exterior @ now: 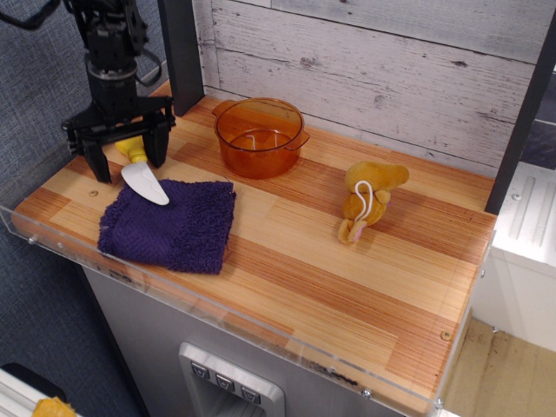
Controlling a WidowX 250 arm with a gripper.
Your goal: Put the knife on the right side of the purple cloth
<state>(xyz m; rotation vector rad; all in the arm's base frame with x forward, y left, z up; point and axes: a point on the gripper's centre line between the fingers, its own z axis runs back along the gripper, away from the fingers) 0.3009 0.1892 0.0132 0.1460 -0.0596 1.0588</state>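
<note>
The knife [144,179] lies at the back left of the table, its yellow handle on the wood and its white blade resting on the back left corner of the purple cloth [170,223]. My gripper [125,154] is low over the handle. Its two black fingers [157,142] stand wide apart, one on each side of the handle, and are not closed on it. The cloth lies folded near the table's front left edge.
An orange see-through pot [259,135] stands behind and to the right of the cloth. A yellow plush toy [368,200] lies further right. A dark post [181,52] rises just behind the gripper. The table [347,287] has a clear plastic lip along its front edge.
</note>
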